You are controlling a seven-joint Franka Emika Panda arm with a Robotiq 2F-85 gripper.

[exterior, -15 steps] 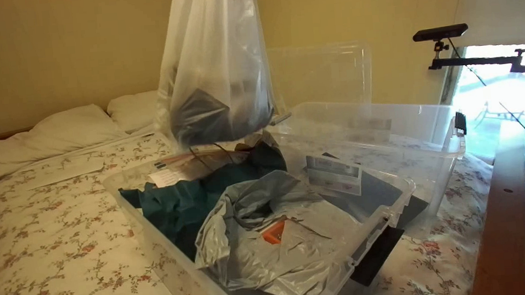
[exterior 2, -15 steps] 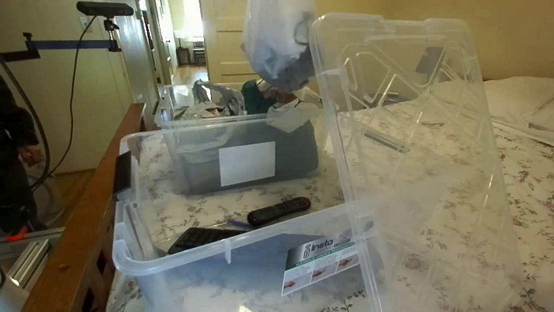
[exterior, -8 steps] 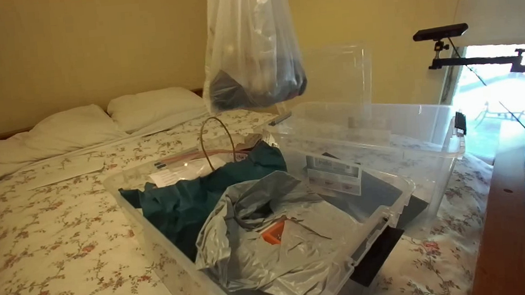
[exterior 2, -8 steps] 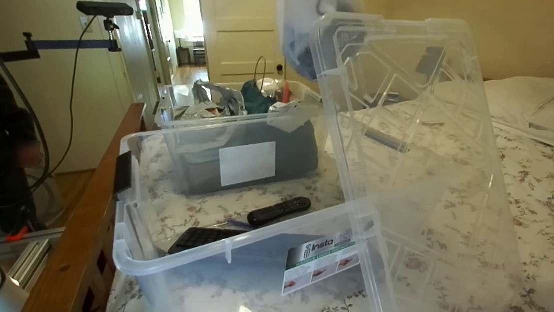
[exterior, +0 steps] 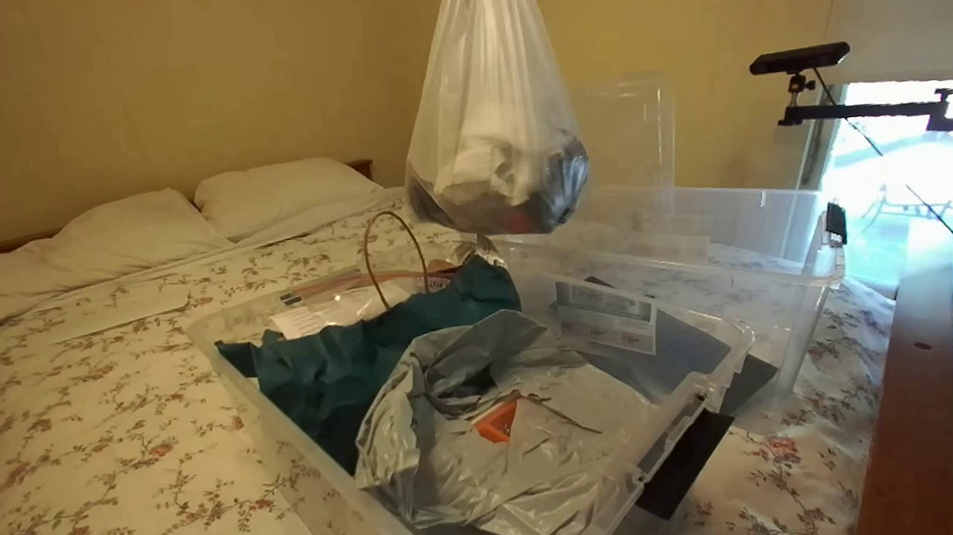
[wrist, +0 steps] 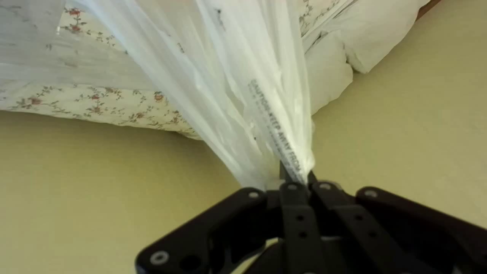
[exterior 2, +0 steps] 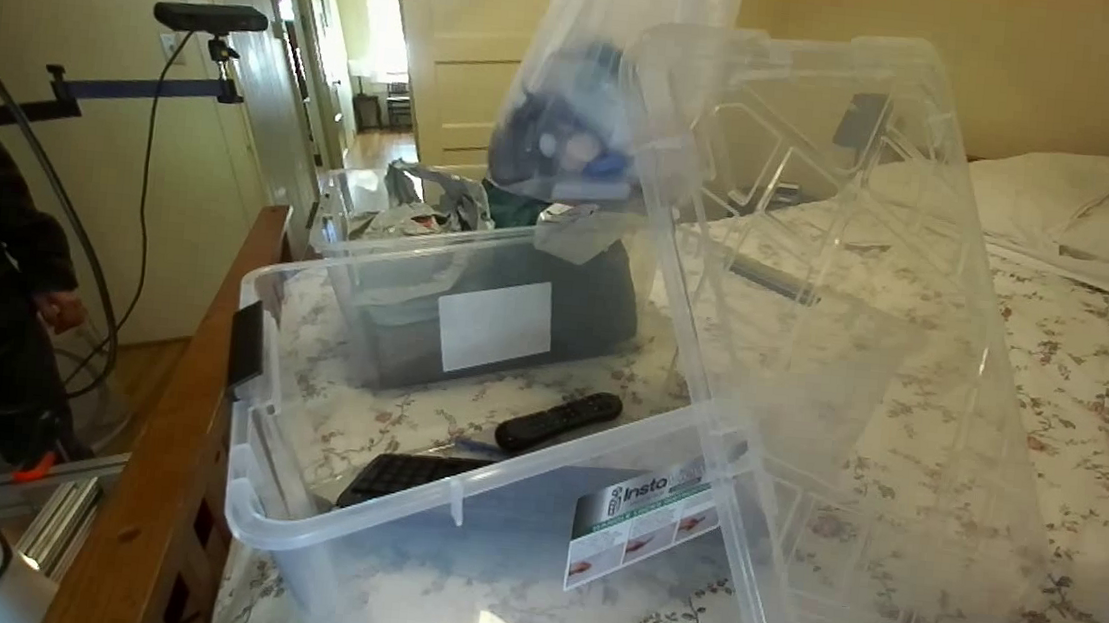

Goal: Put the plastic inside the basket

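Observation:
A translucent white plastic bag with dark and light items inside hangs in the air in both exterior views (exterior: 500,129) (exterior 2: 571,122). My gripper (wrist: 300,177) is out of sight there. In the wrist view it is shut on the gathered neck of the plastic bag (wrist: 243,102). Two clear open bins stand on the bed; which one is the basket I cannot tell. One bin (exterior: 324,492) (exterior 2: 410,239) holds a dark green bag (exterior: 315,374) and grey crumpled plastic (exterior: 509,469). The bag hangs above and beyond it, towards the second bin (exterior: 762,215) (exterior 2: 364,536).
A clear lid (exterior 2: 821,245) stands upright against the second bin and partly overlaps the bag. That bin shows a black remote (exterior 2: 560,422) and a black keypad (exterior 2: 409,480). A thin handle (exterior: 392,223) rises from the green bag. A wooden bed rail (exterior 2: 165,398) runs alongside.
In an exterior view the bag has moved right, away from over the filled bin; it rose, then sank slightly, and turned. The green bag's handle has sprung upright. The bins have not moved.

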